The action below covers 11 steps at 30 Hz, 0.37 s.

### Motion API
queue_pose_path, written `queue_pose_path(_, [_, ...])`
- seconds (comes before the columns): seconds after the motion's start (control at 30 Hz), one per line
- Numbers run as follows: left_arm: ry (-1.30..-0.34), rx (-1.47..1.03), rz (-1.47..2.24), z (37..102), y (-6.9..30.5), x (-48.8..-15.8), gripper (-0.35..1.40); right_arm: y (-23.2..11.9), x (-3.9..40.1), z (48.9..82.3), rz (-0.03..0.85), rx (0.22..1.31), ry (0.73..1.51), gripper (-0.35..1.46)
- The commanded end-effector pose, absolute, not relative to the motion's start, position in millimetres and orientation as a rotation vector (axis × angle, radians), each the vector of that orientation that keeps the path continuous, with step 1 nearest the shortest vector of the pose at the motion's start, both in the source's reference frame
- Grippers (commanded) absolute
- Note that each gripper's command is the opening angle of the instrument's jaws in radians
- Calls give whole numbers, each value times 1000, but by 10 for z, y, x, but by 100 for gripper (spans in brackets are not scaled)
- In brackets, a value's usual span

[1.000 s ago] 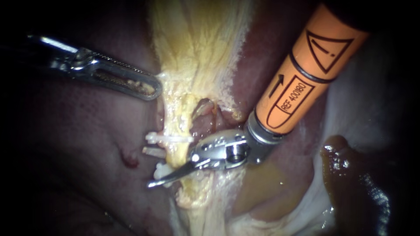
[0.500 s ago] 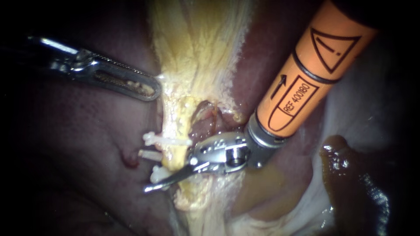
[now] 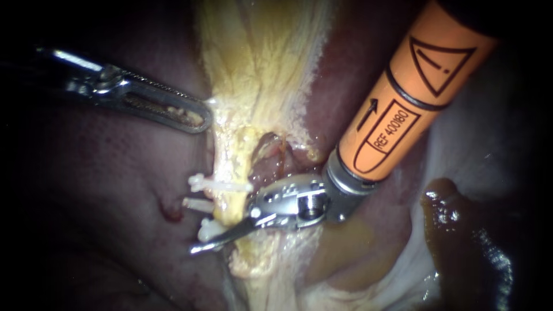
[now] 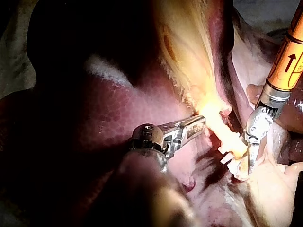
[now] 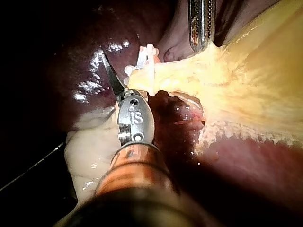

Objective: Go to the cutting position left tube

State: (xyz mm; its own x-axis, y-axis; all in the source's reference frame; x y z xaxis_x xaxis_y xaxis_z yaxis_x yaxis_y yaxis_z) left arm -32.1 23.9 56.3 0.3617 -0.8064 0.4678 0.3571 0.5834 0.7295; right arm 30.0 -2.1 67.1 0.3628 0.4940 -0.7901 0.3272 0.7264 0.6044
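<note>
liver (image 3: 115,190): dark backdrop.
yellow tissue (image 3: 259,69): 12 to 6 through centre.
right instrument (image 3: 214,240): from 1 o'clock, blades look parted, one across the tube.
left instrument (image 3: 200,118): from 9 o'clock, clamped on the yellow tissue.
left tube (image 3: 230,201): 7 o'clock of centre, clipped.
step: you're lining up the cut.
next: settle between clips (image 3: 222,185), not on one.

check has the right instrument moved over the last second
Yes, slightly: the right instrument has slid its tip a little down and left against the red spot on the liver, which stayed put.
</note>
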Motion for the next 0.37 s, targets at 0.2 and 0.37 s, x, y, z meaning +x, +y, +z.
queue_pose_path(0.2, [-918, 571, -804, 563, 239, -321, -35, -21, 300, 672, 130, 805, 1229, 144])
queue_pose_path(0.37, [-918, 571, -804, 563, 239, -321, -35, -20, 300, 673, 130, 805, 1229, 144])
